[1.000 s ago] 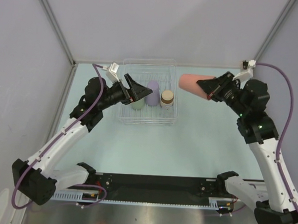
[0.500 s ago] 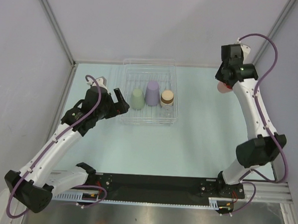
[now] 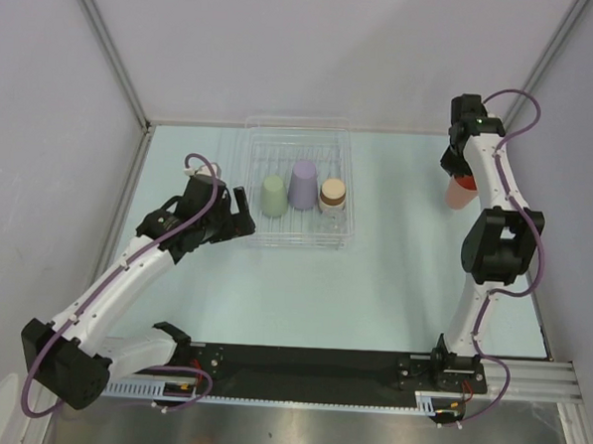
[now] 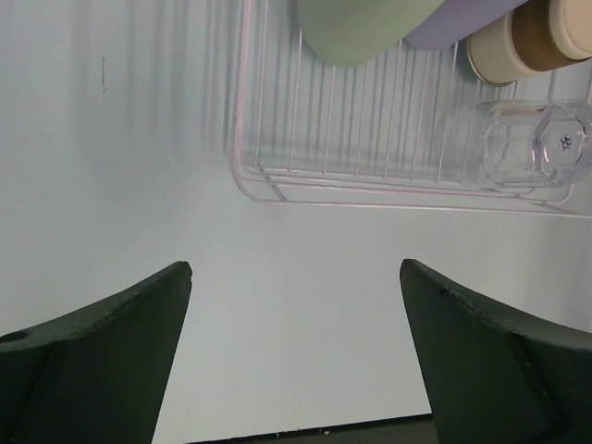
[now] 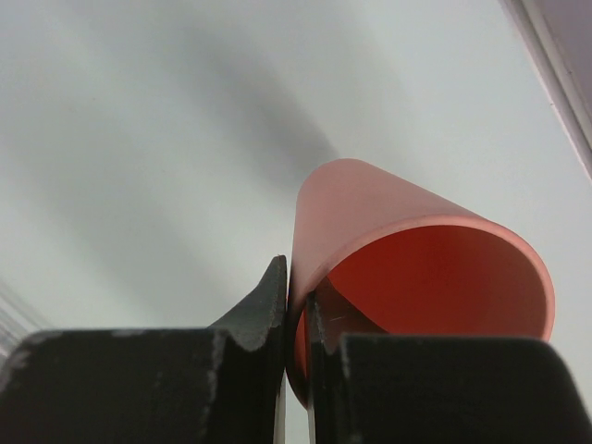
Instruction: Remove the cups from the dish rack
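Right gripper (image 3: 459, 175) swung salmon-pink cup (image 3: 459, 196) from beside dish rack (image 3: 350, 190) to far right of table (image 3: 393, 277). Left gripper (image 3: 241, 214) withdrew from over rack to its left side.

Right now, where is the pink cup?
In the top view the salmon-pink cup is far right, pinched at its rim by the right gripper, well apart from the dish rack.

No text, label, brand, number or sign can be read in any view. A small moulded mark (image 4: 564, 141) is seen in the base of the clear cup (image 4: 514, 148), at the right edge of the left wrist view, but it is too small to be read.
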`<action>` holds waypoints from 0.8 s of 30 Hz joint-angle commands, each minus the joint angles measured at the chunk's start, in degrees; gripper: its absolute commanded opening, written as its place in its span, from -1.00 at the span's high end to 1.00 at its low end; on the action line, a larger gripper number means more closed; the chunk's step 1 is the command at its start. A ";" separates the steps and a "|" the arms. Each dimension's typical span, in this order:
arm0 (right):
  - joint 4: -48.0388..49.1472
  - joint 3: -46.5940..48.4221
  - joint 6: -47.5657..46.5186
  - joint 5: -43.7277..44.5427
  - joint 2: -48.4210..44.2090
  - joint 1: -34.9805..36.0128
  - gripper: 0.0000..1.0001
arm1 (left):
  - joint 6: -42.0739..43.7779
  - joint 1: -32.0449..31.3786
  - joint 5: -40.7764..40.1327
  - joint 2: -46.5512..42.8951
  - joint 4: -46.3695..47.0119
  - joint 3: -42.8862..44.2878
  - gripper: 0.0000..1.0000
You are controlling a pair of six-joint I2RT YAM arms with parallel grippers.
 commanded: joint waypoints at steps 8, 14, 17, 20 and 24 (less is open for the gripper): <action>3.55 3.99 -0.03 -1.45 9.92 -1.44 1.00 | 1.40 -0.31 1.25 3.65 0.73 0.58 -1.00; 7.23 0.05 0.06 -2.42 9.15 -2.14 1.00 | 1.58 -0.22 1.69 3.92 1.34 0.50 -1.00; 8.82 -2.33 0.32 -4.08 8.52 -2.84 1.00 | 1.58 -0.22 1.78 3.22 1.96 -0.12 -1.00; 9.44 -3.82 0.41 -5.58 8.17 -2.93 1.00 | 1.75 -0.22 2.48 3.39 2.40 -0.21 -0.99; 10.58 -5.50 0.59 -5.94 5.89 -2.93 0.65 | 1.67 -0.22 2.75 3.57 2.31 -0.12 -1.00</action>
